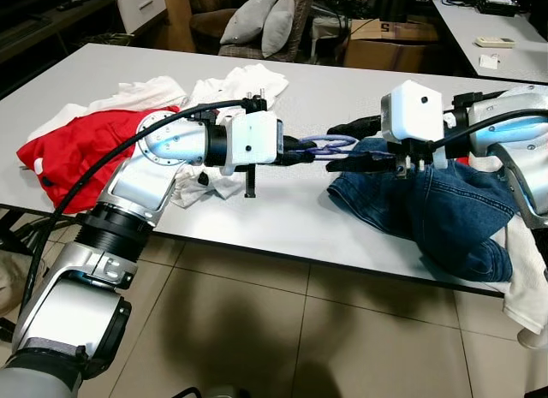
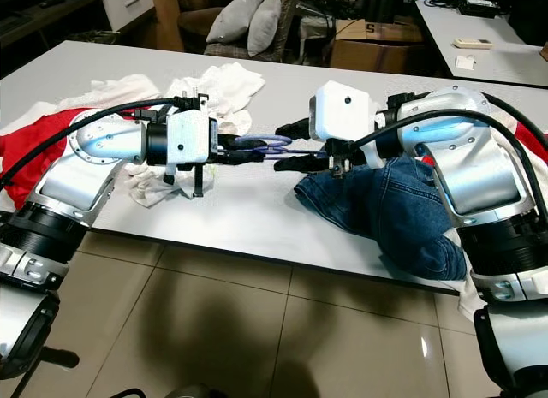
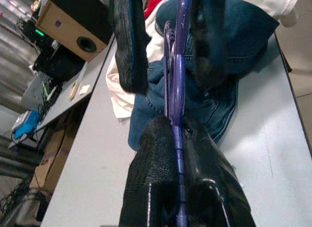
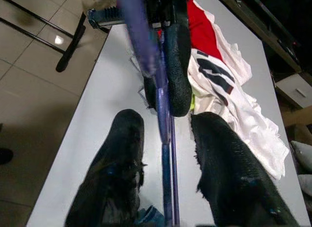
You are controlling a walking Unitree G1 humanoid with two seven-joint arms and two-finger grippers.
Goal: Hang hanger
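Lying at the left end of the white table, a red garment spreads beside a heap of white clothes nearer the far edge. From that side the left gripper reaches toward the middle of the table, its two black fingers pressed tight against either side of a purple hanger, which is held level above the tabletop, about midway between the near and far edges. The hanger runs straight on between the fingers of the right gripper, which faces the left one; these fingers stand apart on each side of the purple bar with a gap visible on both sides. Blue jeans lie crumpled under the right arm at the near edge, toward the right end.
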